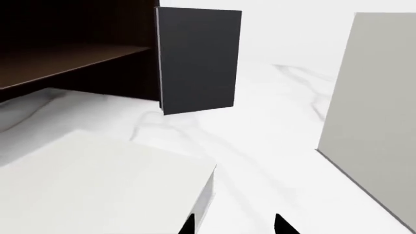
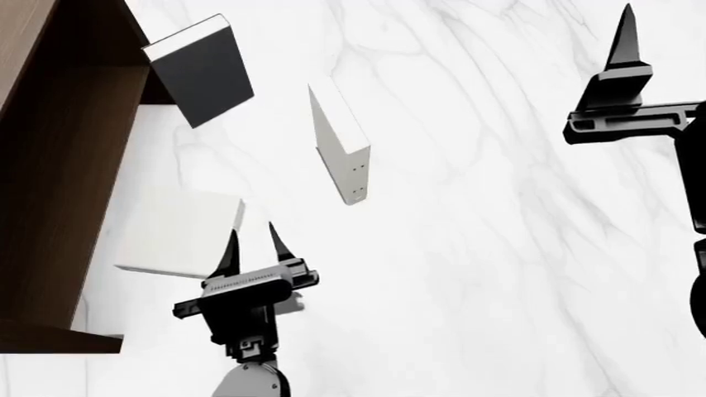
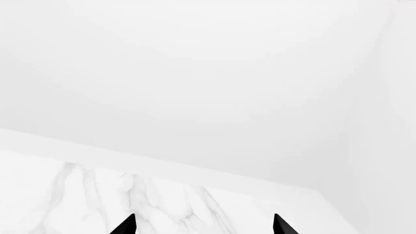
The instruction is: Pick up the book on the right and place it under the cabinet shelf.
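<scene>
White-veined marble desk [image 2: 497, 248] lies beneath the left fingers [image 2: 233, 248], spread and empty at the edge of the thin whitish-grey book [image 2: 177, 231]. It lies flat just beside the dark brown wood-grain cabinet shelf [image 2: 55, 165], seemingly not yet under it. Farther off, the right fingers [image 2: 624, 37] are apart over open desk.

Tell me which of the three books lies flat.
The plain whitish-grey book, beside the left tool. The dark charcoal book and the white dotted-edge book both stand upright.
</scene>
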Controlling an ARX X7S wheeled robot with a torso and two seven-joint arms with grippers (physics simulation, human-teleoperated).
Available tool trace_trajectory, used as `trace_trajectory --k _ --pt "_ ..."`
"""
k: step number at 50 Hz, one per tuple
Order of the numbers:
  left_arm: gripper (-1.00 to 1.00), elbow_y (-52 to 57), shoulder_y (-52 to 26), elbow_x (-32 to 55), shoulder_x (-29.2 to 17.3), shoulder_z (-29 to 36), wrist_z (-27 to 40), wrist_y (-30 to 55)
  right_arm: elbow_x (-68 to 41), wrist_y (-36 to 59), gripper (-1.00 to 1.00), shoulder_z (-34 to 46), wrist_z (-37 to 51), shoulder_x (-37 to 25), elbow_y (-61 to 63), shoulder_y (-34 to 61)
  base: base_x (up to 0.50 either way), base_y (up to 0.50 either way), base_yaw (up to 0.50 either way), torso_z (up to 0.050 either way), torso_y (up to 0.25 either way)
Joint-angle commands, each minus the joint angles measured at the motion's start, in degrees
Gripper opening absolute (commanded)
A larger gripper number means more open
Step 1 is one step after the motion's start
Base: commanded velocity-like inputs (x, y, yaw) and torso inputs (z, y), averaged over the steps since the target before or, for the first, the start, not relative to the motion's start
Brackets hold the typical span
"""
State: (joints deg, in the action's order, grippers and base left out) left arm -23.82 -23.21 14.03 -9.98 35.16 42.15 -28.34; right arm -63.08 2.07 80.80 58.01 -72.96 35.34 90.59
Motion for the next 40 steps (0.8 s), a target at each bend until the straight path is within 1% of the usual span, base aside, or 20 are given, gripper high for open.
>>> trace_trajectory --k 1,19,34,40 --pt "1.00 -5.35 0.01 14.20 -2.83 -5.83 1.07 -0.74 -0.09 0.37 1.00 -0.10 -0.06 0.09 0.11 0.07 0.00 0.00 0.00 0.000 0.000" --pt "1.00 -6.62 -0.16 14.06 -4.62 -7.13 1.83 -1.34 -0.23 0.97 1.00 -0.44 0.36 0.23 0.66 -0.04 0.00 0.00 0.00 -0.002 -0.005" --pt "1.00 -9.67 -0.90 14.08 -5.18 -7.97 1.40 -2.23 0.12 0.72 1.00 -0.51 0.35 0.51 0.38 -0.69 0.00 0.00 0.00 -0.001 -0.004" --pt "1.00 -9.00 -0.86 14.20 -6.03 -8.33 1.88 -1.76 0.02 0.98 1.00 -0.68 0.49 0.47 0.80 -0.62 0.00 0.00 0.00 -0.002 -0.003"
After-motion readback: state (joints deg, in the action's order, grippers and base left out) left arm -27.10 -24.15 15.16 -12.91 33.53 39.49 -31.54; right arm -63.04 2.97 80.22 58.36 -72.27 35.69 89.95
